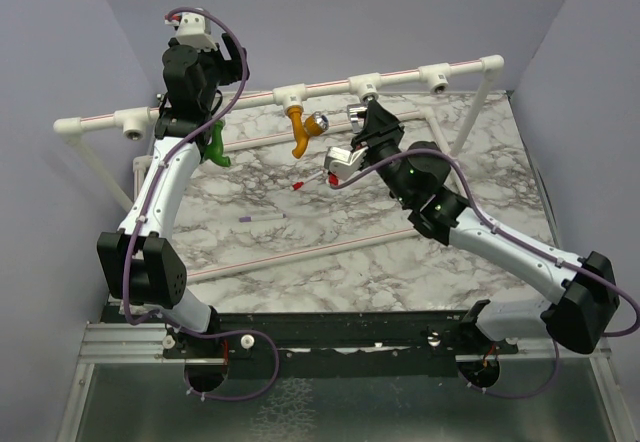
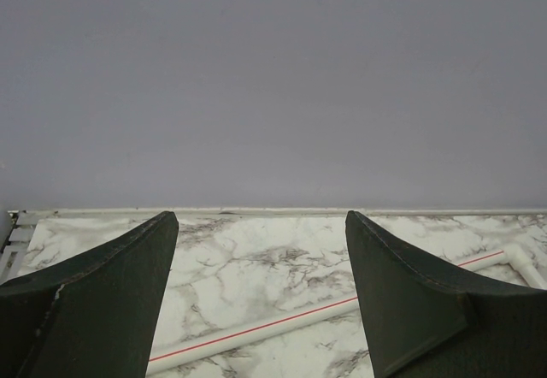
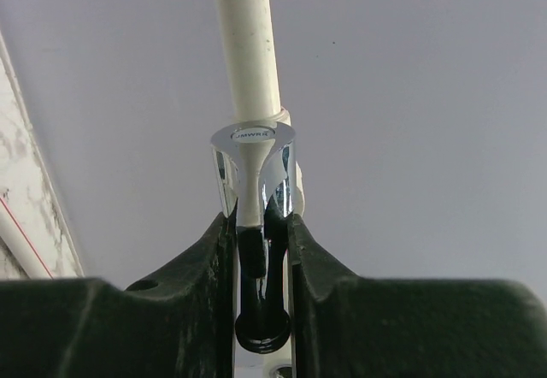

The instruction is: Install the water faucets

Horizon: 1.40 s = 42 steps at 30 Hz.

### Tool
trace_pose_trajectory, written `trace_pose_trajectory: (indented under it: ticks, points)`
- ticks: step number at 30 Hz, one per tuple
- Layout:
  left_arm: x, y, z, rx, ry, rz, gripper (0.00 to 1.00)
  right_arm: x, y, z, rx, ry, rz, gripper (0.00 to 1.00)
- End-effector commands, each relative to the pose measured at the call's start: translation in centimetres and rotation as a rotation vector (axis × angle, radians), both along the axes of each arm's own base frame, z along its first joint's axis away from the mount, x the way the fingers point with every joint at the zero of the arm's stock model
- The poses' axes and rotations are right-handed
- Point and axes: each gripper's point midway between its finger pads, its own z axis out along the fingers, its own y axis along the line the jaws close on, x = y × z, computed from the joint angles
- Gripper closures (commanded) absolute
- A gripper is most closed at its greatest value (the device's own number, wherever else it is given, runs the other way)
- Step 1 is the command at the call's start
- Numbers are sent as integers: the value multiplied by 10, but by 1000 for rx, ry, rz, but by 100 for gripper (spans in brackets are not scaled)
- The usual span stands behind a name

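The grey metal faucet (image 1: 356, 112) is clamped between my right gripper's (image 1: 366, 124) fingers, just below a tee joint (image 1: 368, 85) of the white pipe rail (image 1: 330, 86). In the right wrist view its chrome body (image 3: 255, 177) stands in front of the white pipe (image 3: 248, 44), with the right gripper (image 3: 256, 224) shut on it. The mustard-orange faucet (image 1: 299, 130) with a silver knob hangs from another tee (image 1: 290, 93). The green faucet (image 1: 217, 149) sits beside my left arm under the rail. My left gripper (image 1: 228, 54) is open and empty (image 2: 261, 224); the green faucet is out of its view.
A red-tipped stick (image 1: 300, 186) and a purple-tipped stick (image 1: 262, 218) lie on the marble table (image 1: 380, 262). Lower pipes with red stripes (image 1: 300, 252) cross the table; one also shows in the left wrist view (image 2: 256, 331). Grey walls close in the back and sides.
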Motion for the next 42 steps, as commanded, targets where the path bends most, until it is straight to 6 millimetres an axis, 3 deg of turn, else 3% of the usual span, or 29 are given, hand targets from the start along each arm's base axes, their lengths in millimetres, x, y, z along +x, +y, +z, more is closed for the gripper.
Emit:
trace_pose_trajectory:
  ticks: [1,8,16,24,42]
  points:
    - [-17,-2,-159,42,468,-15,19,-3,4,16,160,-34,11,100]
    - [-17,-3,-159,37,469,-19,19,-8,5,17,426,58,52,99]
    - [-17,-3,-159,38,468,-20,19,-12,0,22,928,222,116,100]
    - [-17,-4,-159,33,468,-23,19,-10,2,11,1365,396,170,99]
    - [-17,-5,-155,30,462,-26,19,-5,2,-11,2172,726,134,99]
